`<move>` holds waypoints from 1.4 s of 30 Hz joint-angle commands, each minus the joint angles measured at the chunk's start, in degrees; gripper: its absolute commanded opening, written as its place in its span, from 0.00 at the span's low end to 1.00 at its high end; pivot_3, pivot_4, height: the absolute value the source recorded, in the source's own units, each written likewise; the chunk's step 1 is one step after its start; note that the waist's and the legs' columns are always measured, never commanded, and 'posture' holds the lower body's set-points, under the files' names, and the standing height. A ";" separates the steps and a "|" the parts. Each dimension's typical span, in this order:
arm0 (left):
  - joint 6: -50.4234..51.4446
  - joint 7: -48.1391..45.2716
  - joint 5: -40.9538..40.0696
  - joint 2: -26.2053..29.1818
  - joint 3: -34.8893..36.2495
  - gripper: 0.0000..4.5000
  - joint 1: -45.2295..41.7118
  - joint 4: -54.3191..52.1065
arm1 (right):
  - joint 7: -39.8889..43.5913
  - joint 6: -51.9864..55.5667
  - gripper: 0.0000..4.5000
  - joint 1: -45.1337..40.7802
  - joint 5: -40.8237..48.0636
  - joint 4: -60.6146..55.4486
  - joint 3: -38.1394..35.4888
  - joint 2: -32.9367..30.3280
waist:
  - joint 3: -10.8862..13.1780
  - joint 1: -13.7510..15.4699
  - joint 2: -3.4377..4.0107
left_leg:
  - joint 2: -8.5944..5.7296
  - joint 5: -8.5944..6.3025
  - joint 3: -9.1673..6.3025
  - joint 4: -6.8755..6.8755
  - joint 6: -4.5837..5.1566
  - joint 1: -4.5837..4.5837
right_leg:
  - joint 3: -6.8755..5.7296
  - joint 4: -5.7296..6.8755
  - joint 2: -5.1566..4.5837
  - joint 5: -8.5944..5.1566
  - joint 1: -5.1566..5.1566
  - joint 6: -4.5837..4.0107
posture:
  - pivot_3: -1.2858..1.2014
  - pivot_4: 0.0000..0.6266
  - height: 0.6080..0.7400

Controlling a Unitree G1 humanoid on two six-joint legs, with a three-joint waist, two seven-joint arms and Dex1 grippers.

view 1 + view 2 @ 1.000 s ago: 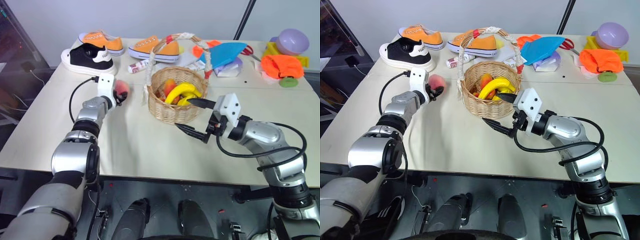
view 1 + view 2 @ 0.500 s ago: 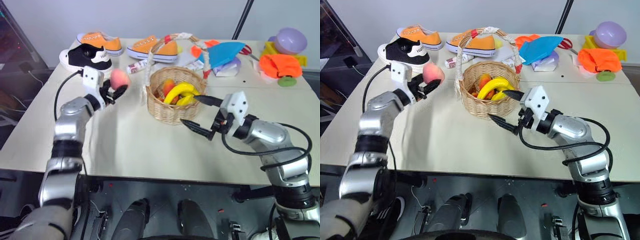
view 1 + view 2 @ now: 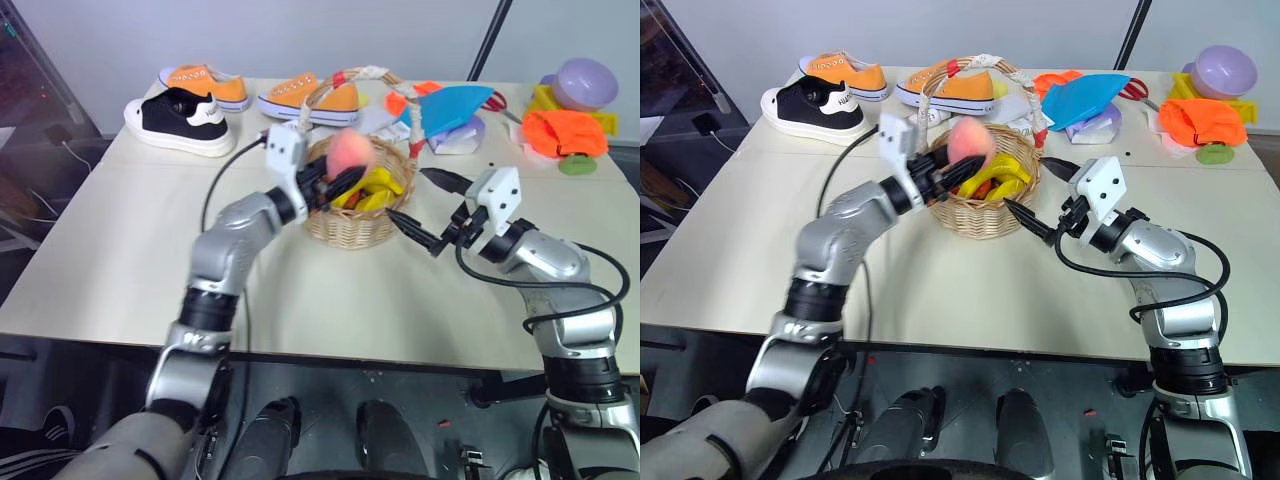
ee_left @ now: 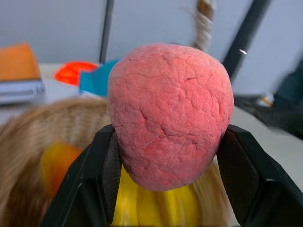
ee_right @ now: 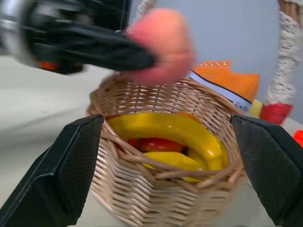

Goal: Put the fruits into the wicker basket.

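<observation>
My left gripper (image 3: pixel 345 168) is shut on a pink-orange peach (image 3: pixel 350 153), holding it just above the near-left rim of the wicker basket (image 3: pixel 358 222). In the left wrist view the peach (image 4: pixel 170 113) sits squeezed between both black fingers (image 4: pixel 102 175). Yellow bananas (image 3: pixel 385 185) and a red-orange fruit lie inside the basket. My right gripper (image 3: pixel 408 193) stands open close beside the basket's right wall, holding nothing. The right wrist view looks into the basket (image 5: pixel 156 189), with a banana (image 5: pixel 170 130) inside and the peach (image 5: pixel 161 45) above the rim.
A black shoe (image 3: pixel 180 118) and two orange shoes (image 3: pixel 205 82) stand at the table's back left. Behind the basket lie a blue cloth (image 3: pixel 450 105) and a small tube (image 3: pixel 275 133). An orange cloth (image 3: pixel 565 130), a purple bowl (image 3: pixel 585 80) and a green disc (image 3: pixel 577 165) are at the back right.
My left gripper has carried the peach up and to the right, from left of the basket to above its rim. The right gripper has drifted slightly right, staying open.
</observation>
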 commanded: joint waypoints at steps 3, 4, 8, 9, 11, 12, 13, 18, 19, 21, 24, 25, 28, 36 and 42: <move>-1.38 0.94 1.70 -0.46 0.23 0.65 -0.29 0.26 | -0.92 -1.26 1.00 0.70 -0.39 -2.48 -1.37 -0.36 | -0.01 0.00 0.02 | 0.03 0.00 0.01 0.00 0.00 0.01 | 0.03 0.01 0.05 0.00 -0.01 0.00 | 0.52 0.24 1.00; -1.52 1.00 1.88 -0.30 0.35 0.77 -0.09 0.36 | -1.10 -1.23 1.00 0.78 -0.45 -2.60 -1.37 -0.33 | -0.01 0.05 0.02 | 0.02 0.00 0.01 0.01 0.00 0.01 | 0.03 0.02 0.05 0.00 -0.01 0.00 | 0.52 0.24 1.00; -1.73 0.75 3.04 1.68 0.62 0.98 0.78 -0.81 | -1.27 -1.54 1.00 0.86 -0.70 -2.18 -1.24 -0.20 | -0.01 0.17 0.02 | 0.00 0.00 0.01 0.04 0.00 0.01 | 0.07 0.02 0.05 0.01 0.01 0.01 | 0.52 0.24 1.00; -1.44 -0.17 2.67 2.12 0.52 0.98 1.30 -1.96 | -1.26 -1.60 1.00 0.80 -0.70 -1.97 -1.20 -0.16 | -0.01 0.15 0.02 | 0.01 0.00 0.01 0.03 0.00 0.00 | 0.07 0.02 0.05 0.01 0.01 0.01 | 0.52 0.24 1.00; -1.22 -0.42 3.16 3.04 0.13 0.98 2.32 -4.16 | -1.25 -1.61 1.00 0.61 -0.58 -1.77 -1.10 -0.05 | -0.01 0.15 0.02 | 0.01 0.00 0.00 0.02 0.00 0.01 | 0.07 0.02 0.05 0.00 0.01 0.00 | 0.52 0.24 1.00; -1.23 -2.01 2.97 4.04 -0.42 0.98 3.49 -6.40 | -1.25 -1.56 1.00 0.42 -0.48 -1.63 -0.95 0.11 | -0.01 0.15 0.02 | 0.01 0.00 0.00 0.02 0.00 0.01 | 0.07 0.02 0.05 0.00 0.01 0.00 | 0.52 0.24 1.00; -0.52 -3.74 1.86 4.79 -0.58 0.98 4.72 -8.81 | -1.32 -1.59 1.00 0.23 -0.46 -1.46 -0.88 0.26 | -0.01 0.06 0.02 | 0.01 0.00 0.00 0.02 0.00 0.00 | 0.07 0.02 0.05 0.00 0.00 0.01 | 0.52 0.24 1.00; 2.16 -10.36 -3.17 10.39 -0.17 0.98 13.51 -23.65 | -9.36 -2.02 1.00 -3.01 -2.58 4.25 -3.64 3.30 | -0.02 0.10 0.04 | 0.02 0.00 0.01 0.01 0.00 0.01 | 0.13 0.04 0.07 0.01 -0.01 0.00 | 0.52 0.24 1.00; 2.79 -11.78 -4.40 12.13 0.48 0.98 15.46 -26.15 | -10.60 -0.93 1.00 -3.71 -1.37 4.68 -4.25 4.52 | -0.02 -0.04 0.05 | 0.02 0.01 0.00 0.01 -0.01 0.01 | 0.13 0.03 0.07 0.01 -0.01 -0.01 | 0.52 0.24 1.00; 3.20 -13.84 -5.25 16.28 1.72 0.98 19.25 -29.57 | -13.01 -0.15 1.00 -5.08 -1.44 5.59 -4.36 6.58 | -0.05 -0.11 0.11 | 0.05 0.01 0.02 -0.06 -0.01 0.05 | 0.22 0.05 0.10 0.01 -0.04 -0.04 | 0.52 0.24 1.00; 2.92 -18.26 -7.41 23.89 6.93 0.98 26.29 -32.98 | -18.99 -0.32 1.00 -9.09 -3.53 9.39 -3.98 10.65 | -0.05 -0.38 0.13 | 0.10 0.02 0.02 -0.09 -0.03 0.05 | 0.24 0.06 0.17 0.03 -0.07 -0.09 | 0.52 0.24 1.00; 2.44 -19.10 -8.27 25.52 8.86 0.98 28.11 -33.50 | -19.69 -0.63 1.00 -10.44 -3.75 10.71 -3.71 11.64 | -0.04 -0.47 0.18 | 0.17 0.02 0.09 -0.10 -0.03 0.07 | 0.30 0.05 0.21 0.06 -0.12 -0.14 | 0.52 0.24 1.00; 0.20 -18.94 -8.84 28.25 13.47 0.98 32.19 -33.75 | -19.75 -2.31 1.00 -13.52 -4.85 13.79 -2.60 13.14 | -0.03 -0.07 0.20 | 0.33 0.02 0.19 -0.14 -0.05 0.06 | 0.37 0.03 0.36 0.11 -0.18 -0.23 | 0.52 0.24 1.00; -0.71 -17.50 -11.88 30.07 21.34 0.98 42.02 -36.65 | -19.12 -5.85 1.00 -20.04 -6.86 26.07 -1.08 15.20 | -0.03 0.21 0.19 | 0.38 0.02 0.21 -0.18 -0.05 0.05 | 0.36 -0.07 0.38 0.14 -0.15 -0.27 | 0.52 0.24 1.00; -0.80 -16.19 -12.18 29.83 21.69 1.00 43.09 -37.82 | -18.67 -7.51 0.52 -21.38 -6.56 28.92 -1.96 15.65 | -0.03 -0.04 0.20 | 0.44 0.01 0.27 -0.20 -0.06 0.06 | 0.39 -0.08 0.43 0.17 -0.18 -0.32 | 0.52 0.24 1.00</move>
